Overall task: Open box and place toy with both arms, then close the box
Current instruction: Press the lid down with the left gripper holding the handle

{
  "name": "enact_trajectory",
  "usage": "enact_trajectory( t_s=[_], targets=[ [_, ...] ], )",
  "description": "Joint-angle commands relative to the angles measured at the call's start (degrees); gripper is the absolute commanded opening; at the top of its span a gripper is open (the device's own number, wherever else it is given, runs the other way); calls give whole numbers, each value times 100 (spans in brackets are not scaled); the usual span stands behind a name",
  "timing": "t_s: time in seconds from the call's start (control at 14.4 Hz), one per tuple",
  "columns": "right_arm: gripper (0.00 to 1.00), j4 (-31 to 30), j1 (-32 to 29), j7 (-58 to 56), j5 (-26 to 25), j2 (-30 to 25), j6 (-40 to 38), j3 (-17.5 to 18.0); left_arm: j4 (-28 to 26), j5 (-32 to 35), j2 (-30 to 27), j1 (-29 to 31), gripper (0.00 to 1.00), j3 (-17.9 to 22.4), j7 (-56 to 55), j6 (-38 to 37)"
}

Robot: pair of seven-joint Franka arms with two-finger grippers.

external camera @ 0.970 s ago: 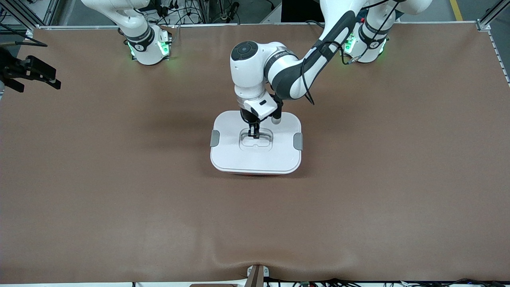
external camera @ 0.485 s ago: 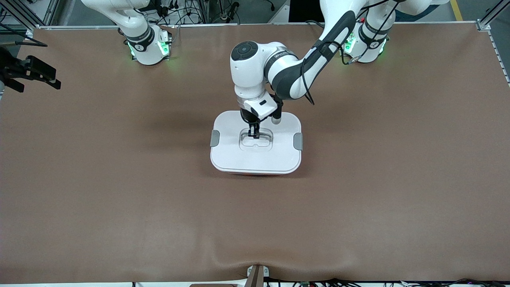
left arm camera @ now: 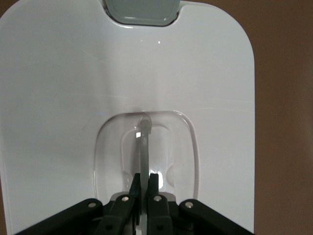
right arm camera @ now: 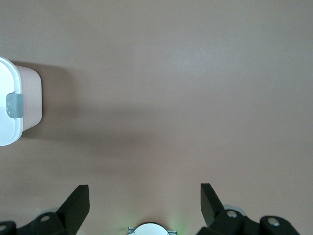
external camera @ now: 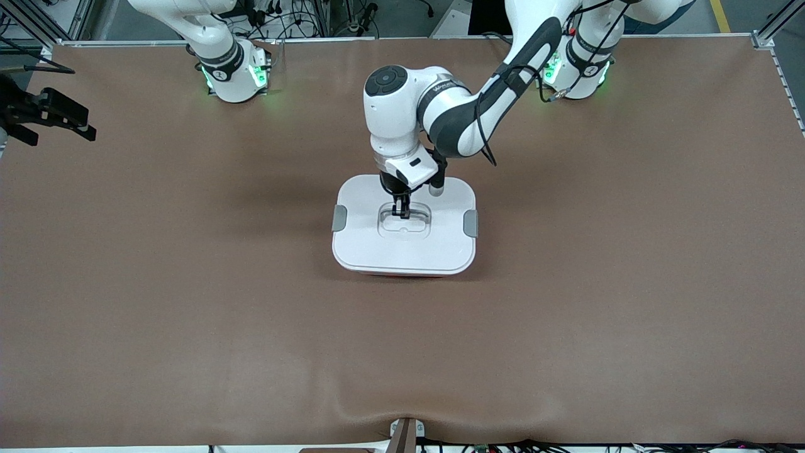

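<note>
The box (external camera: 377,245) stands at the middle of the table with its white lid on and a grey clip (external camera: 470,223) at each end. A thin pink edge of the tub shows under the lid. My left gripper (external camera: 400,214) reaches straight down into the lid's recess and is shut on the clear handle (left arm camera: 144,142). In the left wrist view the left gripper (left arm camera: 145,178) pinches that thin handle between its black pads. My right gripper (external camera: 60,129) waits in the air over the right arm's end of the table, open and holding nothing. The toy is out of view.
The right wrist view shows the box's end (right arm camera: 30,98) with one grey clip (right arm camera: 14,105), and bare brown table between the open right gripper (right arm camera: 144,200) and the box. The brown mat (external camera: 566,314) bulges slightly at the edge nearest the front camera.
</note>
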Motion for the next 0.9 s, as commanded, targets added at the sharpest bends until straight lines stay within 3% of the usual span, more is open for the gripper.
enact_trajectory(
  t_s=[0.0, 0.42, 0.83],
  targets=[
    [100, 83, 63, 49, -70, 1, -46, -21, -209, 1, -190, 47, 0, -5, -5, 34],
    [100, 83, 63, 49, -70, 1, -37, -21, -209, -227, -190, 109, 7, -5, -5, 43],
    [100, 83, 63, 49, -70, 1, -37, -21, -209, -385, -163, 117, 8, -5, -22, 174]
  ],
)
